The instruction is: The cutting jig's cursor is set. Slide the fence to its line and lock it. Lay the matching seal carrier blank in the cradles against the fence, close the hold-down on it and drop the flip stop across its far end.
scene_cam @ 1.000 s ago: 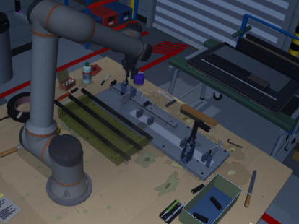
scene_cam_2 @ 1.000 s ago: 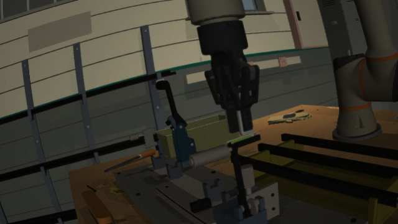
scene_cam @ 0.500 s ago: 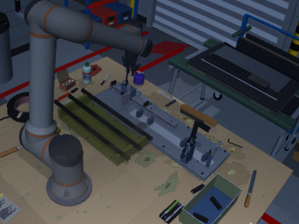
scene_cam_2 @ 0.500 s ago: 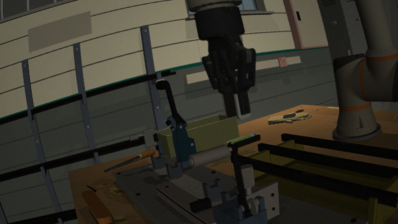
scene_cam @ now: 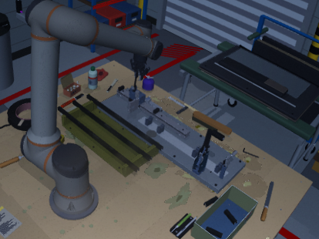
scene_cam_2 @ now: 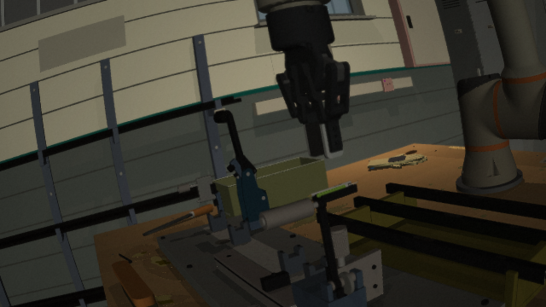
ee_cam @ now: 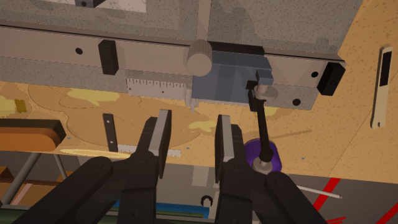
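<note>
The fence's lock lever (ee_cam: 262, 124) partly hides a purple pot behind it in the wrist camera; it stands up from the blue-grey fence block (ee_cam: 228, 79) at the rail's far end. The fence (scene_cam: 133, 97) sits on the grey jig plate (scene_cam: 169, 131), its pointer against the scale (ee_cam: 157, 88). My gripper (ee_cam: 192, 137) (scene_cam_2: 324, 143) hangs above the fence, partly open and empty. Three long black carrier blanks (scene_cam: 108, 125) lie across the olive tray. The hold-down clamp (scene_cam: 202, 152) stands with its handle raised, and the flip stop (scene_cam: 225, 165) sits near it.
An olive tray (scene_cam: 102, 137) lies left of the jig, and a green bin (scene_cam: 225, 216) sits at the table's near corner. A purple pot (scene_cam: 148, 83), a bottle (scene_cam: 92, 77), a brush (scene_cam: 212, 122) and a file (scene_cam: 266, 200) lie around the jig.
</note>
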Robot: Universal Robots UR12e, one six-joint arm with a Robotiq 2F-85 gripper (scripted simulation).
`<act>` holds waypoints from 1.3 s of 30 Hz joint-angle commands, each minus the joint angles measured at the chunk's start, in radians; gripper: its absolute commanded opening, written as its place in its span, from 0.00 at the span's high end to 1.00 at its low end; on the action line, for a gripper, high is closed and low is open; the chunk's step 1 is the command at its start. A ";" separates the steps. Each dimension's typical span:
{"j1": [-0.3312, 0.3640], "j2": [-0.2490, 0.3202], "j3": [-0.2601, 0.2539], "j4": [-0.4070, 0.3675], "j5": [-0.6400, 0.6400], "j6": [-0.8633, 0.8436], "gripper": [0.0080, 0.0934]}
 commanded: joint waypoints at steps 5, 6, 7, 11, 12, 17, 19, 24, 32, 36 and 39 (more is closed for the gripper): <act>0.000 0.000 -0.001 0.000 0.000 0.000 0.55; 0.000 -0.001 -0.001 0.000 0.000 0.000 0.52; 0.000 -0.001 -0.001 0.000 0.000 0.000 0.50; 0.000 -0.001 -0.001 0.000 0.000 0.000 0.48; 0.000 -0.001 -0.001 0.000 0.000 0.000 0.48; 0.000 -0.001 -0.001 0.000 0.000 0.000 0.48; 0.000 -0.001 -0.001 0.000 0.000 0.000 0.48; 0.000 -0.001 -0.001 0.000 0.000 0.000 0.48; 0.000 -0.001 -0.001 0.000 0.000 0.000 0.48; 0.000 -0.001 -0.001 0.000 0.000 0.000 0.49; 0.000 -0.001 -0.001 0.000 0.000 0.000 0.53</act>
